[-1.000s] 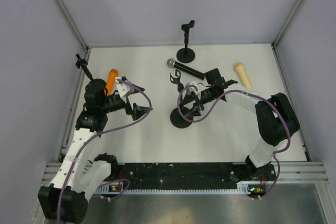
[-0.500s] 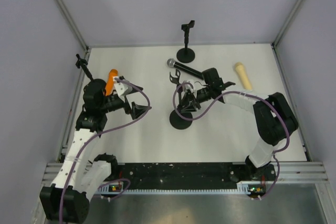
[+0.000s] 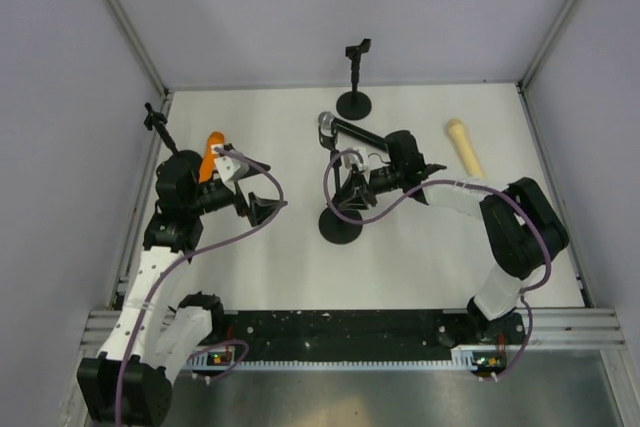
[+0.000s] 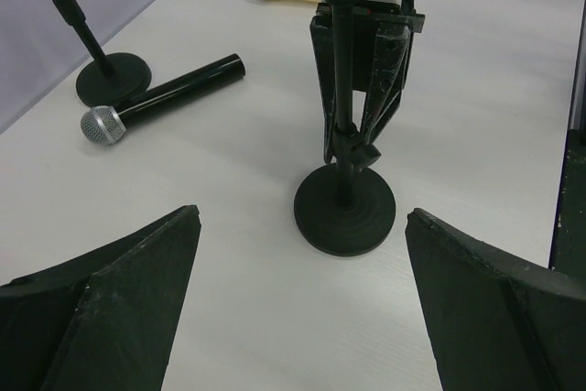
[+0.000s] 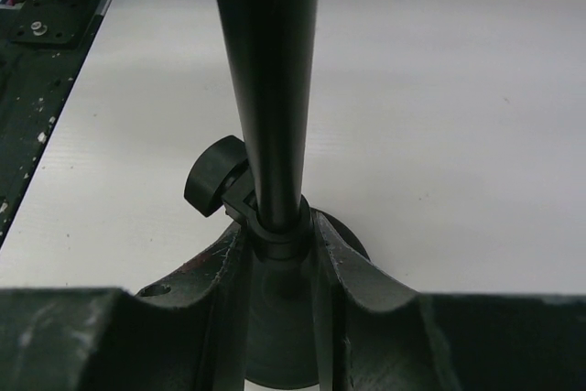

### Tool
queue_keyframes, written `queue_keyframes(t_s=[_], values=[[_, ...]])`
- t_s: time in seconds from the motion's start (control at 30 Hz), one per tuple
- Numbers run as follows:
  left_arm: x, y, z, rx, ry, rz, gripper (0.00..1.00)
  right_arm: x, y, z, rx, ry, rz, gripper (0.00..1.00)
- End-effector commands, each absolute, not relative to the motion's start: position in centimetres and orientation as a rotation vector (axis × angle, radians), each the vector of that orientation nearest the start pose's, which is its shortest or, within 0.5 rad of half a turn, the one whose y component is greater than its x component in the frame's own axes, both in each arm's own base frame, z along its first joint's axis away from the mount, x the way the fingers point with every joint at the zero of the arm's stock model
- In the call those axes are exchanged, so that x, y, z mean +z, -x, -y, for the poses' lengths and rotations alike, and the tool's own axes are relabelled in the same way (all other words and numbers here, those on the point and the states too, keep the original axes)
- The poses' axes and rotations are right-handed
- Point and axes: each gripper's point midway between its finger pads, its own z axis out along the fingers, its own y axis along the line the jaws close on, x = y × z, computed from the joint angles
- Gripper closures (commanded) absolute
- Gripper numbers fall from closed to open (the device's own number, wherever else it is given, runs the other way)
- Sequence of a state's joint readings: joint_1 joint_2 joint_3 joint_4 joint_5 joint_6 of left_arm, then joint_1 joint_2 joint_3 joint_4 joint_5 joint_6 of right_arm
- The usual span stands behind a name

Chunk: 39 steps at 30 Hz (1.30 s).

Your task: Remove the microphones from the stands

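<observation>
Both arms look alike from here: the left arm (image 3: 148, 277) and right arm (image 3: 455, 190) have white shells between chunky black joints, each trailing a looping purple cable (image 3: 228, 236). At six o'clock, their bases carry small boards (image 3: 222, 354) with tiny lights. The left fingers (image 4: 119, 318) are matte black wedges; the right fingers (image 5: 55, 336) show pale scuffs.

Three microphones are counted: the black microphone (image 3: 350, 128), the cream microphone (image 3: 463, 145) and the orange microphone (image 3: 211, 153). Three stands are counted: the back stand (image 3: 354, 104), the left stand (image 3: 155, 120) and the middle stand (image 3: 340, 226).
</observation>
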<state>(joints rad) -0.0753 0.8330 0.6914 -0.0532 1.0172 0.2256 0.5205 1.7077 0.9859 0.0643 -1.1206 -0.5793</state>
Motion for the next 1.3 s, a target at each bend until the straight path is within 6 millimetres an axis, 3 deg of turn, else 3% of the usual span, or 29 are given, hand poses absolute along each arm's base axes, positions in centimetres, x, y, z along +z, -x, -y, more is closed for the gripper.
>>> queue_keyframes(t_s=[0.0, 0.13, 0.53, 0.77, 0.87, 0.97, 1.07, 1.27], values=[[26.7, -24.4, 16.3, -0.78, -0.948, -1.417, 0.01, 15.7, -28.6, -33.4, 1.067, 1.404, -1.295, 1.0], [27.3, -24.7, 16.2, -0.76, -0.94, -1.392, 0.01, 16.5, -29.4, -33.2, 0.987, 1.352, -1.285, 1.0], [27.6, -25.0, 15.6, -0.747, -0.907, -1.395, 0.01, 17.9, -34.7, -32.4, 0.732, 1.004, -1.399, 1.0], [27.7, -25.0, 15.4, -0.747, -0.889, -1.399, 0.01, 17.7, -35.7, -32.5, 0.664, 0.935, -1.448, 0.99], [27.6, -25.1, 15.3, -0.74, -0.886, -1.397, 0.01, 16.5, -34.8, -33.2, 0.712, 0.998, -1.462, 0.89], [27.8, -25.0, 15.2, -0.748, -0.88, -1.398, 0.01, 16.6, -34.0, -33.6, 0.731, 1.068, -1.426, 0.63], [27.8, -25.0, 15.2, -0.752, -0.879, -1.398, 0.01, 16.3, -32.6, -33.9, 0.759, 1.178, -1.374, 0.48], [27.8, -25.0, 15.2, -0.762, -0.875, -1.395, 0.01, 15.7, -31.2, -33.3, 0.868, 1.265, -1.341, 0.43]])
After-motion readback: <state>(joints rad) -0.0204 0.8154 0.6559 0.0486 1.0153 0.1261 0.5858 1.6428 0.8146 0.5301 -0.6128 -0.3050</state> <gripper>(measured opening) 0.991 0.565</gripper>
